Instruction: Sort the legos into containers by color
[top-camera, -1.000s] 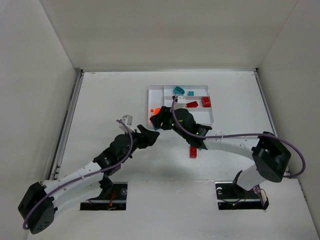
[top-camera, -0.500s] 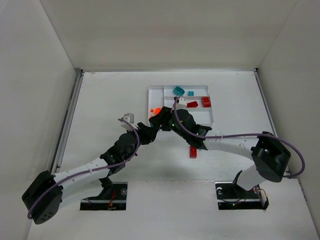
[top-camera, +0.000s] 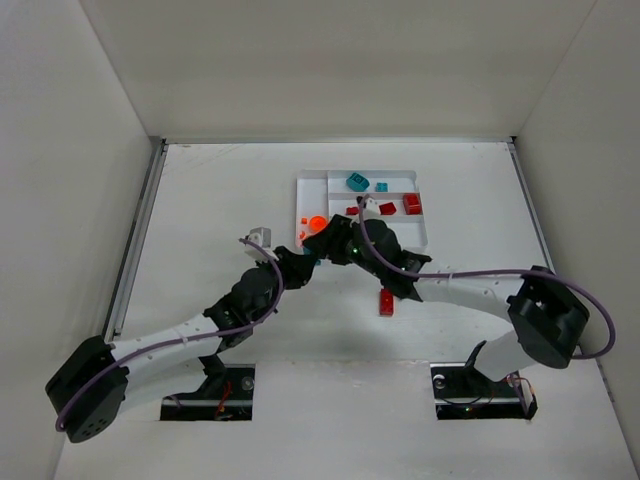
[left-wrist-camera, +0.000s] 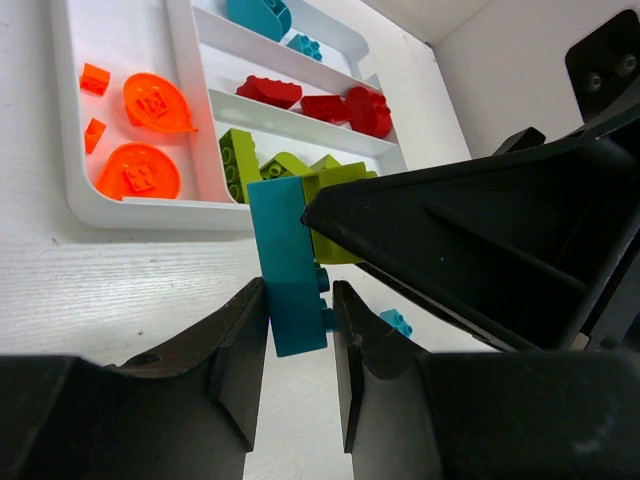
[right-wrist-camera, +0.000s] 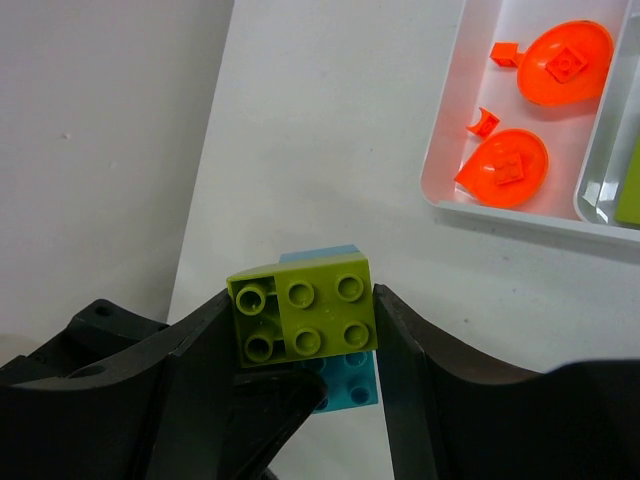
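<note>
The tray sits on the tabletop at 12 o'clock from my bases. My left pincer and right pincer meet just off its 7 o'clock corner, the left at 7 o'clock of the right. The left-hand brick sits in my left pincer, against the right-hand brick in my right. In the tray's 9 o'clock side section lie round pieces, and in its three slots other bricks. A loose brick lies on the tabletop at the tray's 6 o'clock.
</note>
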